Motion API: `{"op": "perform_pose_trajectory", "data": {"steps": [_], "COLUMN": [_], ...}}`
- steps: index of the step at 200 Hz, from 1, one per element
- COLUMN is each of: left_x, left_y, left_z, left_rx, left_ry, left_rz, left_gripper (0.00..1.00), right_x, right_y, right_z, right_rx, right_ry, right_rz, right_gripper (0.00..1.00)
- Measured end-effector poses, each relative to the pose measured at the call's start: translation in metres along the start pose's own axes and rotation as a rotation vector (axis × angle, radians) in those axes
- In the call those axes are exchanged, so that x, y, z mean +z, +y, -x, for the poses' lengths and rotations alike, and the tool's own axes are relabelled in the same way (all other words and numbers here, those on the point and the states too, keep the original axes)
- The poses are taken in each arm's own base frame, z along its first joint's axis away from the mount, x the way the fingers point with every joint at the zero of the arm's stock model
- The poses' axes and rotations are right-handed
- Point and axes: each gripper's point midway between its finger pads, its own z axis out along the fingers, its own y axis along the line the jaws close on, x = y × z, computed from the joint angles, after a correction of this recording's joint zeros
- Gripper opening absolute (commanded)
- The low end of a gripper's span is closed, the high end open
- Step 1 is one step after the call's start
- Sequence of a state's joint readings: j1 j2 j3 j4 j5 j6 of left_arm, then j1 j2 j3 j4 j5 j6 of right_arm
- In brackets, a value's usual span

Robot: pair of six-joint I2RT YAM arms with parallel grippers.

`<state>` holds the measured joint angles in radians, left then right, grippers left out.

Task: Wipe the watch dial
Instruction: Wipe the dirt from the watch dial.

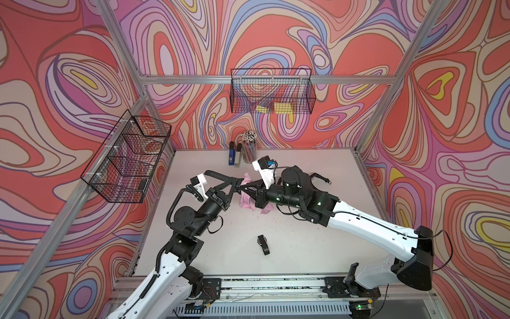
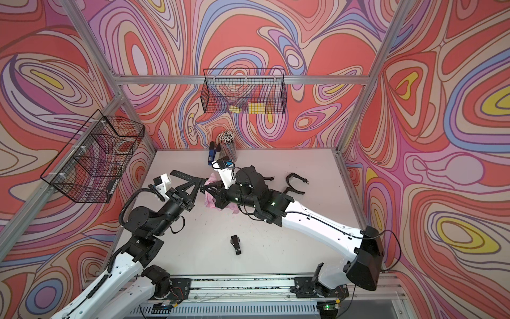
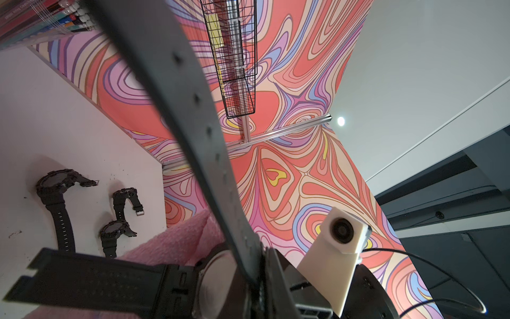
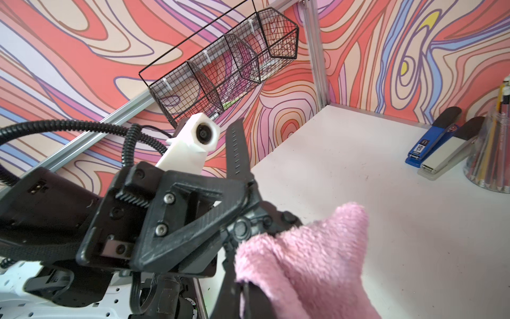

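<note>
Currently left jaws clamp watch (image 4: 242, 228), right jaws cloth (image 4: 303, 254).

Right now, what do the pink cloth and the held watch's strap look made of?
The pink cloth: soft terry or microfibre, by its fuzzy matte pile. The watch strap: probably rubber or silicone, matte dark grey, with moulded holes and a bend.

White surface (image 1: 303, 248), flecked with dark specks. Front centre: small black watch (image 1: 263, 244), lying alone. Back edge: blue stapler (image 1: 231, 153) and grey stapler (image 1: 238, 157) side by side, clear pencil cup (image 1: 249, 150) just beside. Right side, near one another: big-cased watch (image 3: 52, 187), second watch (image 3: 125, 198), third watch (image 3: 113, 234).
</note>
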<state>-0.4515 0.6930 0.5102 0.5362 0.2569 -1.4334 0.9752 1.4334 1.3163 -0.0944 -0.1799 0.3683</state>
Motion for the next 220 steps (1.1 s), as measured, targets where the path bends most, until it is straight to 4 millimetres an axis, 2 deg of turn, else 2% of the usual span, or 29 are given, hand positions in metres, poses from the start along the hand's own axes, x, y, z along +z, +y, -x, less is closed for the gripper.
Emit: {"op": "perform_pose_trajectory", "data": {"steps": [74, 111, 153, 220], "left_x": [0.006, 0.007, 0.008, 0.005], "left_y": [0.016, 0.022, 0.021, 0.003], "left_z": [-0.004, -0.008, -0.009, -0.002], "left_rx": [-0.011, -0.018, -0.018, -0.025], "left_ry": [0.022, 0.046, 0.047, 0.008], "left_rz": [0.048, 0.066, 0.064, -0.013], "left_gripper": [0.0, 0.0, 0.0, 0.0], "right_x": [-0.001, -0.006, -0.009, -0.008], "right_y": [-0.016, -0.034, -0.046, -0.034], "right_z": [-0.015, -0.026, -0.021, 0.008], "right_rx": [0.023, 0.063, 0.066, 0.005], "right_ry": [-0.039, -0.037, -0.023, 0.003], "right_rz": [-0.038, -0.033, -0.032, -0.009], "right_gripper": [0.0, 0.0, 0.0, 0.0]}}
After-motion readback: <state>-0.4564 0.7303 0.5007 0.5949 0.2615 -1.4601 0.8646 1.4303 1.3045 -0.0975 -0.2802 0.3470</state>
